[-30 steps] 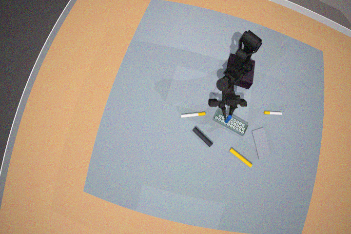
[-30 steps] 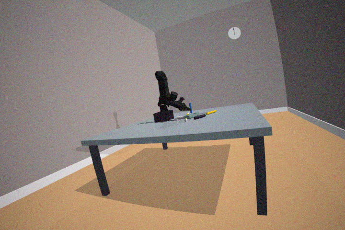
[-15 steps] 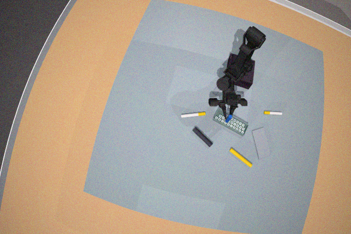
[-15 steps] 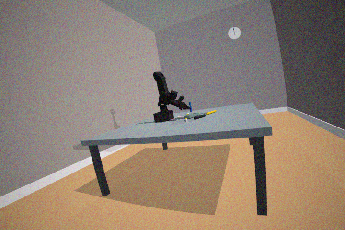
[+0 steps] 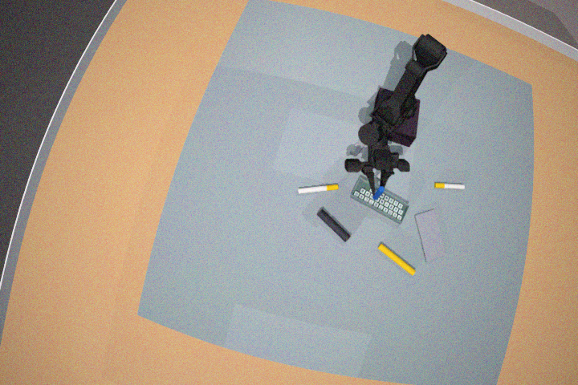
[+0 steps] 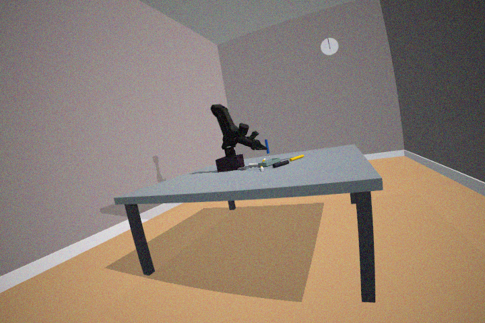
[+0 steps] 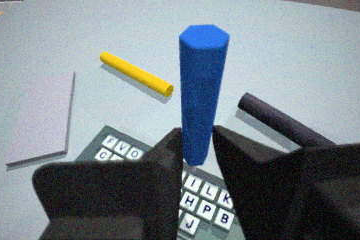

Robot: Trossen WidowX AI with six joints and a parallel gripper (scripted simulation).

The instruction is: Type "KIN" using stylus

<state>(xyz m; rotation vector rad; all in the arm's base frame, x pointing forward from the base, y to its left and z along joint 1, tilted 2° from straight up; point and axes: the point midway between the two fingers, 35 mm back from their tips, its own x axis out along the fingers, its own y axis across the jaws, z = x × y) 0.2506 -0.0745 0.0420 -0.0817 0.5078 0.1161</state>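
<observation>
My gripper [image 7: 196, 133] [image 5: 378, 180] [image 6: 263, 146] is shut on the blue stylus [image 7: 202, 90] [image 5: 379, 192] [image 6: 267, 145], which stands upright between the fingers. It hangs over the small green keyboard [image 5: 380, 203] [image 7: 119, 148] [image 6: 270, 161], above its end nearest the arm. In the wrist view white keys I, L, K, H, P and B show just below the fingers. The stylus tip shows in the gap between the fingers.
On the grey table [image 5: 235, 227] [image 6: 319, 171] lie a yellow rod [image 5: 396, 258] [image 7: 136, 73], a dark rod [image 5: 333, 224] [image 7: 280, 121], a pale flat pad [image 5: 429, 234] [image 7: 40, 120], and two white-and-yellow markers [image 5: 317, 188] [image 5: 449, 185]. The arm's dark base [image 5: 400, 120] stands behind the keyboard.
</observation>
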